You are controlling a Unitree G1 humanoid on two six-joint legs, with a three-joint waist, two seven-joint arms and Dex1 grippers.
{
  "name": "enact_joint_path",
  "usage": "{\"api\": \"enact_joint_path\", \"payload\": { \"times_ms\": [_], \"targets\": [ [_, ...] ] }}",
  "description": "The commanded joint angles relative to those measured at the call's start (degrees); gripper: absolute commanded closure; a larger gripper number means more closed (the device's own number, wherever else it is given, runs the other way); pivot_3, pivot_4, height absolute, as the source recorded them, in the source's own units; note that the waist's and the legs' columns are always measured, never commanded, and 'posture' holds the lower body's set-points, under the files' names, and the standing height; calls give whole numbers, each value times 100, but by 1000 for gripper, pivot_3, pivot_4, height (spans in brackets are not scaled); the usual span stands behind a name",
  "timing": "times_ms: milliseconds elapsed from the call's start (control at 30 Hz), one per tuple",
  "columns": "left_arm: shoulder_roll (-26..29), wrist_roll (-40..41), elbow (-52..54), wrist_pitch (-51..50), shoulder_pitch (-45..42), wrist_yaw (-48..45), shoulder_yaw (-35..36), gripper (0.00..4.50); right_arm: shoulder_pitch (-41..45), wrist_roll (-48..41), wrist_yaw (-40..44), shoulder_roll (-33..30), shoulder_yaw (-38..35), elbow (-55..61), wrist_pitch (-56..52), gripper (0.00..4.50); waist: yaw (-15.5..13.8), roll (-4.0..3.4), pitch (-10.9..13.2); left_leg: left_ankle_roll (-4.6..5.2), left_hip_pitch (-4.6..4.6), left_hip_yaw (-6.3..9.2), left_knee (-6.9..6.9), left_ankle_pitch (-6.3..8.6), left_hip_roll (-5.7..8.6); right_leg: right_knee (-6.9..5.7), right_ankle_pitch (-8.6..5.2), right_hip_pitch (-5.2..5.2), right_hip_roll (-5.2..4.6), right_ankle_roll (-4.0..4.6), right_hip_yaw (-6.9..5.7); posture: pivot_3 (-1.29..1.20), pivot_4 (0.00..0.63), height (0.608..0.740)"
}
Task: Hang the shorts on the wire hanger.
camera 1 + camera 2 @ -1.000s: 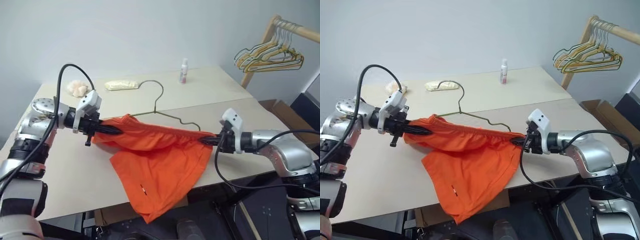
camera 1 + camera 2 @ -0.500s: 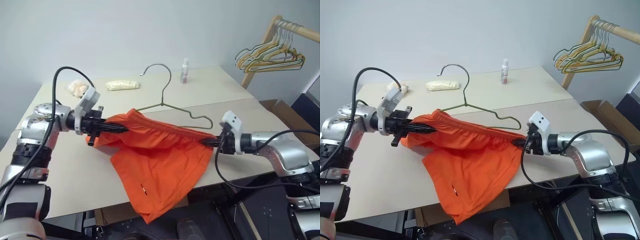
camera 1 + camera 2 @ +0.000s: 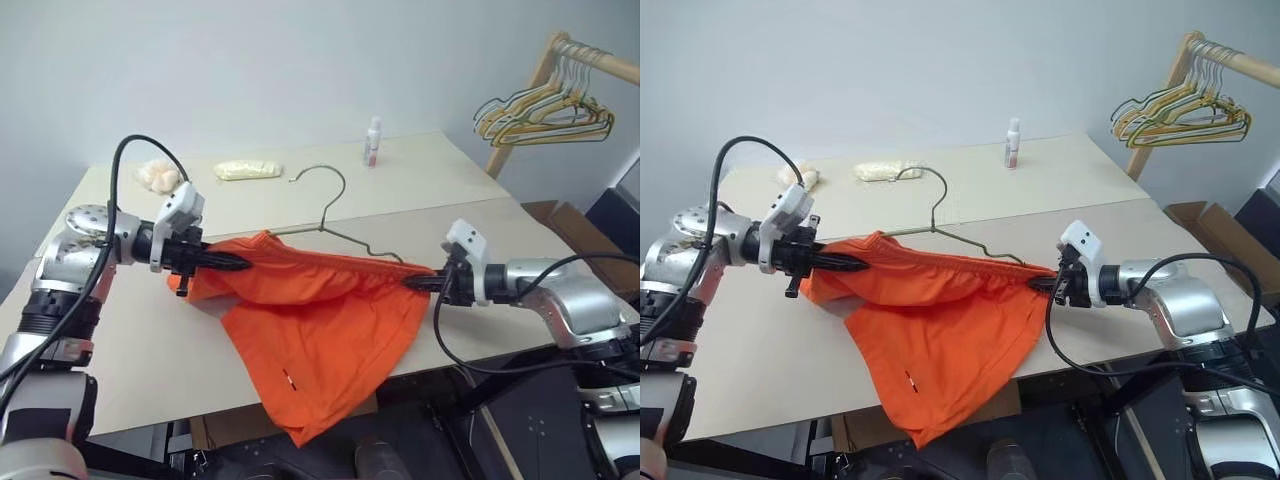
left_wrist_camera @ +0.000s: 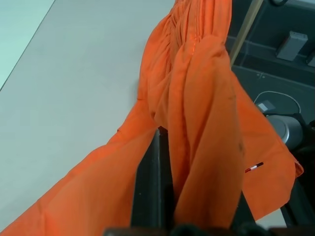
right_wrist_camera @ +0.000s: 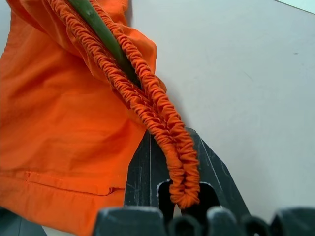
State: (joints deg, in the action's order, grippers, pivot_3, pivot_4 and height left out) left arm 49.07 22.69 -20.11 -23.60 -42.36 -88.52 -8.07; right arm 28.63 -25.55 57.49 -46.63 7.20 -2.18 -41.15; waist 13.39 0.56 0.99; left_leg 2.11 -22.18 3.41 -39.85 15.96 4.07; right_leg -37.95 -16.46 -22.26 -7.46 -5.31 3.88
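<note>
Table [image 3: 150,330]; right wrist view: wire hanger [image 5: 98,29] inside shorts [image 5: 59,128] waistband.

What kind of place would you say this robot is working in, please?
Probably a lab or test room set up for laundry practice: a plain beige table against a bare wall, a wooden clothes rail hung with spare hangers, and a cardboard box on the floor.

A: Where do the two eye cameras look from?
B: From up high, looking down and forward over the table [image 3: 150,350]. Both see almost the same scene.
A: And the wrist cameras?
B: Each sits very near its own gripper and looks along it at the shorts [image 4: 197,98], which the eye cameras see too.
</note>
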Motion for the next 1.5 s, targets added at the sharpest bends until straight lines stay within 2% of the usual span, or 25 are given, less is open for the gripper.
{"api": "enact_joint_path", "payload": {
  "times_ms": [33, 167, 400, 533, 733, 933, 1033, 1233, 1333, 1500],
  "targets": [
    [318, -184, -179, 242, -12, -135, 230, 4500, -68, 290, -3, -421, -323, -241, 97, 4490, 1, 0, 0, 0, 0, 0, 0, 0, 0, 0, 0, 0, 0, 0, 0, -203, 0, 740],
    [407, -697, -324, 666, 40, -187, -102, 4500, -91, 267, 235, -624, -374, 6, 358, 4490, -6, 0, 0, 0, 0, 0, 0, 0, 0, 0, 0, 0, -1, 0, 0, -205, 0, 740],
    [-79, -937, -433, 772, -111, 139, -306, 4500, 70, 206, 383, -639, -147, 869, 381, 4490, -5, 0, 0, 0, -1, 0, 0, 1, 0, 4, 0, 0, -1, 0, -1, -227, 0, 740],
    [-409, -799, -569, 677, -313, 202, -185, 4500, 216, 150, 311, -547, -110, 1230, 66, 3332, 3, 0, 0, 1, -3, 0, -1, 1, 0, 4, 0, 0, -1, 0, -2, -244, 0, 740],
    [-503, -793, -677, 698, -402, 97, -137, 4500, 14, 175, 166, -658, -365, 1332, -38, 1272, 26, 0, 0, 1, -6, 0, 0, 1, 0, 8, 0, -2, -3, 0, -2, -262, 0, 740],
    [-580, -828, -737, 724, -453, -26, -156, 4500, 14, 11, -92, -578, -654, 1655, -245, 1272, 54, 0, 0, 1, -5, -1, 0, 1, 0, 8, 0, -1, -4, 0, -1, -270, 0, 740],
    [-606, -927, -799, 798, -510, -48, -193, 4500, 442, -249, -243, -306, -702, 1873, -522, 1272, 130, 0, 0, 1, -5, -1, 0, 1, -1, 8, 0, -1, -4, 0, 1, -278, 0, 740],
    [-657, -1032, -966, 892, -642, -68, -208, 4500, 1403, 29, -761, 828, 352, 1852, -836, 1272, 328, 1, -1, 0, -3, -1, 2, 0, -3, 3, 0, -2, -2, 0, 0, -287, 0, 740],
    [-686, -1038, -960, 879, -661, -78, -183, 4500, 1736, 391, -865, 1267, 824, 1373, -670, 1859, 380, 1, -1, -1, -3, -1, 2, -1, -3, -6, 0, -6, -2, 0, 2, -274, 0, 740],
    [-668, -1015, -846, 824, -599, -87, -112, 4500, 1871, 500, -693, 1461, 904, 1031, -447, 3531, 327, 1, -1, 0, -13, 4, -1, 0, 2, -13, 1, -6, -4, 0, -2, -246, 0, 740]
  ]
}}
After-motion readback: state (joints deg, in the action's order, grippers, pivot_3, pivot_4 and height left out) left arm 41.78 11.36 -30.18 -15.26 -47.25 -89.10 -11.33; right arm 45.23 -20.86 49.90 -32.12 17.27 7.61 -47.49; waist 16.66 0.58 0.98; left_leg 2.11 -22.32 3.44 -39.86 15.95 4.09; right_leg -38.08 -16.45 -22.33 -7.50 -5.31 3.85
